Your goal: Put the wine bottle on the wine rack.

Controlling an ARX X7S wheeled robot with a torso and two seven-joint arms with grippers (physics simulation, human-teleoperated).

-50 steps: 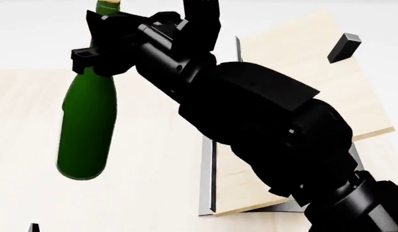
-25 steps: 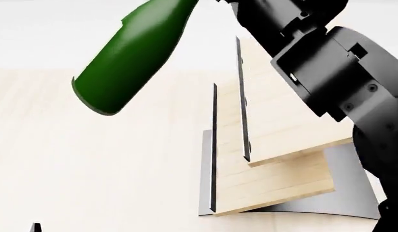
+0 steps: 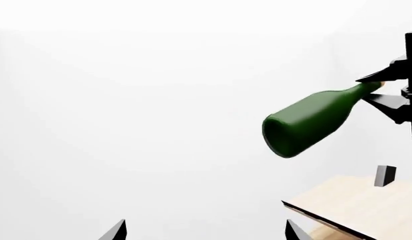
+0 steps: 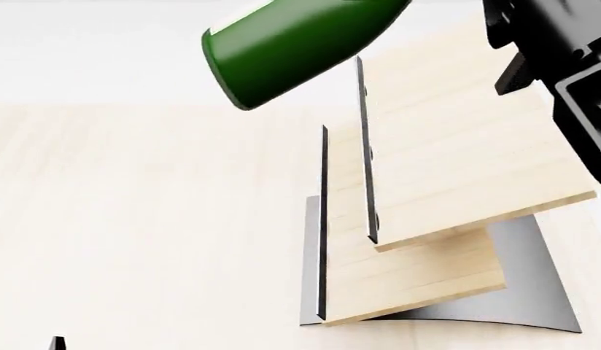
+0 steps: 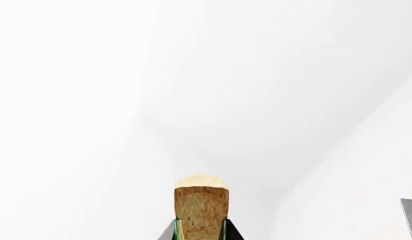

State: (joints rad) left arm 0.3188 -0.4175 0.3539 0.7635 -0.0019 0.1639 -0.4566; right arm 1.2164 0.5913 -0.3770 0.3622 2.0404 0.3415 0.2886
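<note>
The dark green wine bottle [image 4: 286, 44] hangs tilted, nearly level, in the air, its base pointing left and toward me, above and just left of the wine rack [image 4: 456, 153]. My right gripper [image 3: 395, 95] is shut on its neck. In the right wrist view the tan cork [image 5: 200, 205] sticks out between the fingers [image 5: 232, 233]. The rack's two slanted pale boards stand on a curved grey base [image 4: 534, 292]. My left gripper [image 3: 206, 236] is open and holds nothing, low and away from the bottle [image 3: 311, 122].
The rack stands on a pale wooden tabletop [image 4: 135, 219]. My right arm [image 4: 563, 65] fills the upper right of the head view, over the rack's top board. A small black peg [image 3: 385, 175] stands on the upper board [image 3: 366, 207].
The bottle has swung from hanging upright at the left to nearly level, and has moved up and right toward the rack. The right arm has lifted off the view of the rack.
</note>
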